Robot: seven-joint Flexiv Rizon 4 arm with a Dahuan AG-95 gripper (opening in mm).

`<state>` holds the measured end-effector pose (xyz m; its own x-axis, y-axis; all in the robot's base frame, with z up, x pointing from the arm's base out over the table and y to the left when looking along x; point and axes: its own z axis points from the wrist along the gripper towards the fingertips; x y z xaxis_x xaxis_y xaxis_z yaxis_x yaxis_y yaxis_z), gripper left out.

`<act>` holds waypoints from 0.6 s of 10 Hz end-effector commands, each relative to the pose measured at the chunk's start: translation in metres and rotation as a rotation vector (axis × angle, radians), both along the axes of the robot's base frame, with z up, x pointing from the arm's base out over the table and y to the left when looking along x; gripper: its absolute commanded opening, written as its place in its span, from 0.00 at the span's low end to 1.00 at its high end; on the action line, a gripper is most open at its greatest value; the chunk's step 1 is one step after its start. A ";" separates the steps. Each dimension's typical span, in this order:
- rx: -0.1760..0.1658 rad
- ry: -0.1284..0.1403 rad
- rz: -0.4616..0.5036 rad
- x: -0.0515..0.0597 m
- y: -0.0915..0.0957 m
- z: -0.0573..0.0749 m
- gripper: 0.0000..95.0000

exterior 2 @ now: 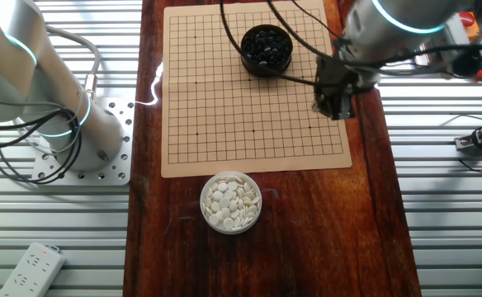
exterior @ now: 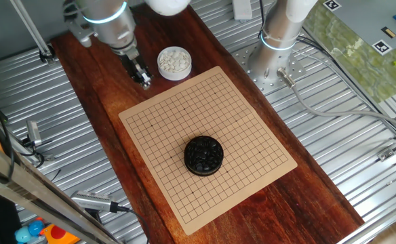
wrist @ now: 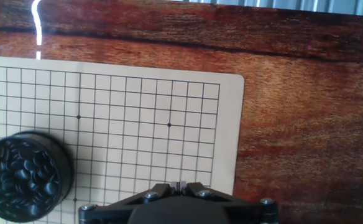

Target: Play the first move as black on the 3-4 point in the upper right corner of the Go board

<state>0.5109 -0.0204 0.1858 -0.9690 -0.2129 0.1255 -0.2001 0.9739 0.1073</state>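
The tan Go board (exterior: 242,125) lies on the wooden table, with no stones on its grid. A round black bowl (exterior: 203,155) full of glossy black stones stands on the board; it also shows in the other fixed view (exterior 2: 266,48) and at the lower left of the hand view (wrist: 23,177). My gripper (exterior: 144,81) hovers over the board's edge near a corner, far from the black bowl. In the other fixed view the gripper (exterior 2: 333,107) is above the board's right edge. In the hand view its fingertips (wrist: 178,184) meet with no stone visible between them.
A white bowl (exterior: 174,62) of white stones stands on the wood just off the board, close to the gripper; it also shows in the other fixed view (exterior 2: 231,202). The arm's base (exterior: 272,57) stands beside the table. Cables hang over the board (exterior 2: 299,49).
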 end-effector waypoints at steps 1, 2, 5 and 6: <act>0.003 0.006 0.013 0.010 -0.010 0.000 0.00; 0.008 0.007 0.019 0.014 -0.015 0.000 0.00; 0.009 0.016 0.029 0.031 -0.028 -0.003 0.00; 0.010 0.022 0.030 0.038 -0.030 -0.005 0.00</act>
<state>0.5508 -0.0505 0.1795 -0.9592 -0.2433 0.1439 -0.2268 0.9663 0.1218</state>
